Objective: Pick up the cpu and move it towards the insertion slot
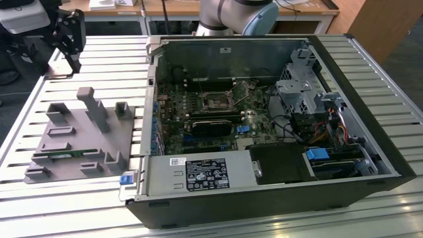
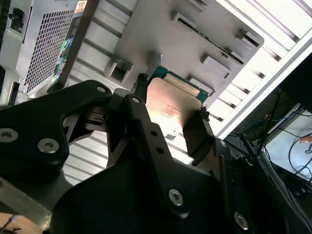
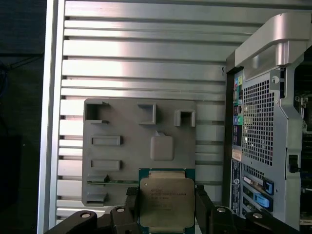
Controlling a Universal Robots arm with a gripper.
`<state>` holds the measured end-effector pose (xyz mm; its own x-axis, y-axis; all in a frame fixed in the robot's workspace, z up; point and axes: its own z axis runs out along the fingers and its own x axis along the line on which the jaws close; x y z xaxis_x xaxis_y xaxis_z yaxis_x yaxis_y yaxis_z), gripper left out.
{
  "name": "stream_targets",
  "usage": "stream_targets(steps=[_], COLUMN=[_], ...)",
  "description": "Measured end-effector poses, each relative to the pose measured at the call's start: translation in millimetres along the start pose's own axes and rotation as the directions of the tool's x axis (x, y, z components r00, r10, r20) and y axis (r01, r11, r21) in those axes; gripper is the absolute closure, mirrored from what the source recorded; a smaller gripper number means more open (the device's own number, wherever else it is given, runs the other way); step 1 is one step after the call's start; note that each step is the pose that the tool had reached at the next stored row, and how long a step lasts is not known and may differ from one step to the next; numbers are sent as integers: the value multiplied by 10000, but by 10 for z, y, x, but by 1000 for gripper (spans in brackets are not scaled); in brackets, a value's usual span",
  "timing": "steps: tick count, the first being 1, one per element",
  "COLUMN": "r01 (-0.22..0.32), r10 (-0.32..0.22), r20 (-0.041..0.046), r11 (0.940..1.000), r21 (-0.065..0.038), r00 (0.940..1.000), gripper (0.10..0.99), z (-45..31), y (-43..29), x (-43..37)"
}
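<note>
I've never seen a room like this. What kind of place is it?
Probably a robot lab or workshop for building computers. An open computer case sits on a slatted metal table, a robot arm stands behind it, and the gripper holds a cpu near a grey tray.

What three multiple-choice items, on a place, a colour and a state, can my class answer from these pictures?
1. Where is the cpu? A in the insertion slot; B held by the gripper; C in a person's hand.
2. What colour is the fixture plate beside the computer case? A grey; B red; C yellow.
3. How is the computer case? A shut by a panel; B wrapped in foil; C open on top.
Answers: 1 B, both wrist views show the cpu clamped in the gripper, and the insertion slot is bare; 2 A, the fixture plate is plain grey; 3 C, the exterior view looks straight into it.
</note>
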<state>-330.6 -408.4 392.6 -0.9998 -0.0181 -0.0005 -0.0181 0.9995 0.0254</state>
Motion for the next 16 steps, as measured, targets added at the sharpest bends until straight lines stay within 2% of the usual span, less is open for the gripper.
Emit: stream_targets(steps=[16], r01=[0], r10=[0], r20=[1], r11=[10000], r21=[0], r00=[10000], gripper=[545], z=[0], y=[-3], x=[-194])
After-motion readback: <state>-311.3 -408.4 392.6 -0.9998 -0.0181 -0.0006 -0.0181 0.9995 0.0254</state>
